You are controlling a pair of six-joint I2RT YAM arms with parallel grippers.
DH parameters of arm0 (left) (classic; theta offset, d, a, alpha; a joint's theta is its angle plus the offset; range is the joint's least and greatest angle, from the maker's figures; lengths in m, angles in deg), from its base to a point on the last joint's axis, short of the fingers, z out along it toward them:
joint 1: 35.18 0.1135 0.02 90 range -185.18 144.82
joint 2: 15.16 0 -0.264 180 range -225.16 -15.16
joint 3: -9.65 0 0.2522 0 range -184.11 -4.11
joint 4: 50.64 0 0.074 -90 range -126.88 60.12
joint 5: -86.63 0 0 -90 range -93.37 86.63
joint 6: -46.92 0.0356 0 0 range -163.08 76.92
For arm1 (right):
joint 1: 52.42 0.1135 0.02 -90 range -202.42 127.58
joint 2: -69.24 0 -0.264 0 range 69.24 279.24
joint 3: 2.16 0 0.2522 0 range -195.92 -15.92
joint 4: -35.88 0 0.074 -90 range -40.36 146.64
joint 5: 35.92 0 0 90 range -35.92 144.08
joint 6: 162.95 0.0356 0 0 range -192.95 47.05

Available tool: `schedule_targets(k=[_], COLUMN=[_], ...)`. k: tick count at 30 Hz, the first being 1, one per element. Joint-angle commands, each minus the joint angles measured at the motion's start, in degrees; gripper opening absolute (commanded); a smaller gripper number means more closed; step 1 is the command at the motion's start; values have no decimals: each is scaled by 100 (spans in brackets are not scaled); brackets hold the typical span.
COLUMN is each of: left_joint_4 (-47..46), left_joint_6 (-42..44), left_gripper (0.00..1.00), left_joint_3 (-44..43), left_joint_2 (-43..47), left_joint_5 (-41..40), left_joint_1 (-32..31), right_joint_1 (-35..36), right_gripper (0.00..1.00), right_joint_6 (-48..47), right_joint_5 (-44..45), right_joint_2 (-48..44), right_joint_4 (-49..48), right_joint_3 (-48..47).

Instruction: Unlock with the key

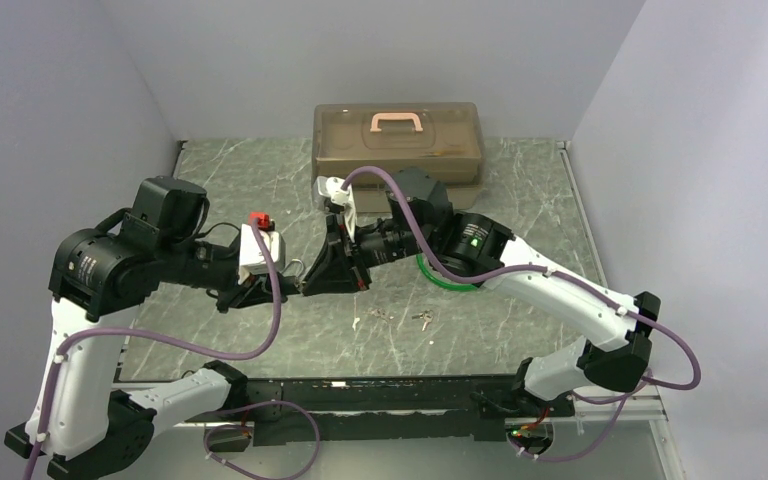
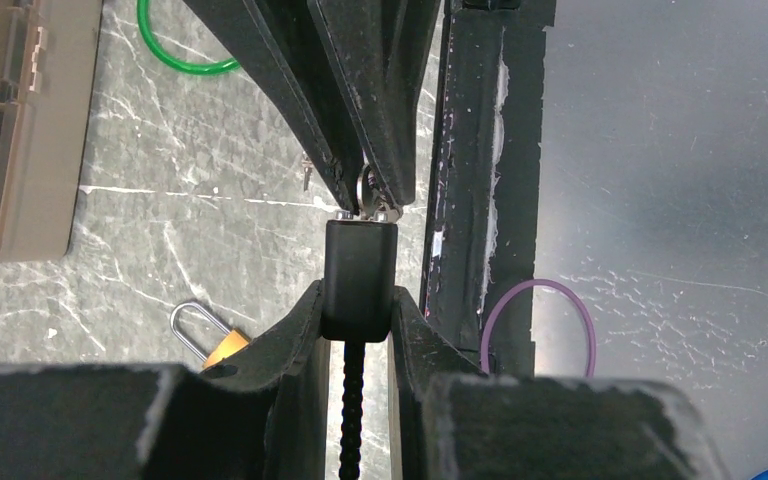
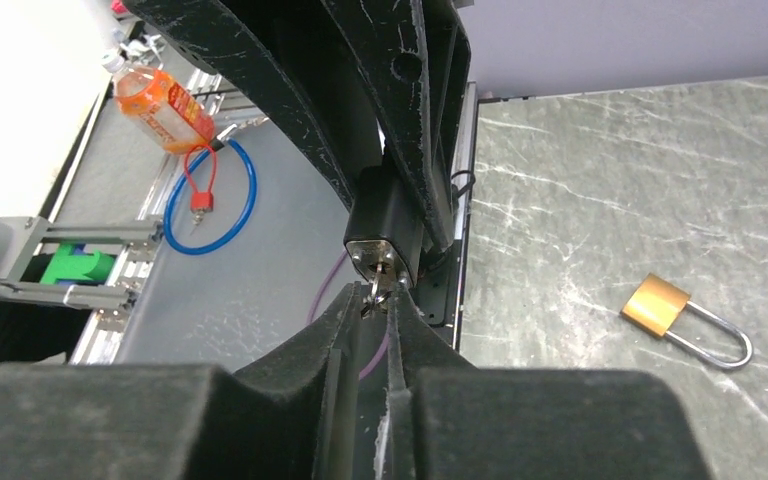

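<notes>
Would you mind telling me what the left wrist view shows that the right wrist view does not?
Only the left wrist view shows the green ring and the brown case on the table. Only the right wrist view shows the orange bottle and the green block beyond the table edge. Both show the black lock held in the left gripper, the key at its keyhole pinched by the right gripper, and the brass padlock lying on the table.

A box [image 1: 397,140] is set at the table's [image 1: 250,170] twelve o'clock, and a green ring [image 1: 445,284] is laid at the box's five o'clock.
</notes>
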Motion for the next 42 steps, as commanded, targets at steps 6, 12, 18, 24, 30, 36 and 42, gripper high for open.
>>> schedule_targets(k=[6, 12, 18, 24, 30, 36, 42], left_joint_4=[-136, -161, -245, -542, -1121, -1884, -2519], left_joint_6=[14, 116, 196, 463, 1077, 1667, 2195], left_gripper=[0, 0, 0, 0, 0, 0, 0], left_joint_3=[-186, -383, -767, -722, -725, -232, 442], left_joint_2=[37, -31, -176, -41, 136, 456, 819], left_joint_5=[151, -282, -935, -1583, -2390, -3063, -3722], left_joint_1=[-25, -268, -735, -1141, -1574, -2078, -2642], right_joint_1=[-16, -23, -21, -23, -111, -335, -391], right_gripper=[0, 0, 0, 0, 0, 0, 0], right_joint_6=[209, 565, 1222, 1715, 2610, 3532, 3833], right_joint_5=[-169, -311, -397, -105, -102, -333, -444], right_joint_2=[-43, 192, 553, 563, 528, 495, 527], right_joint_4=[-585, -476, -396, -453, -1024, -1852, -2097], right_joint_3=[10, -93, -219, -218, 52, 471, 517])
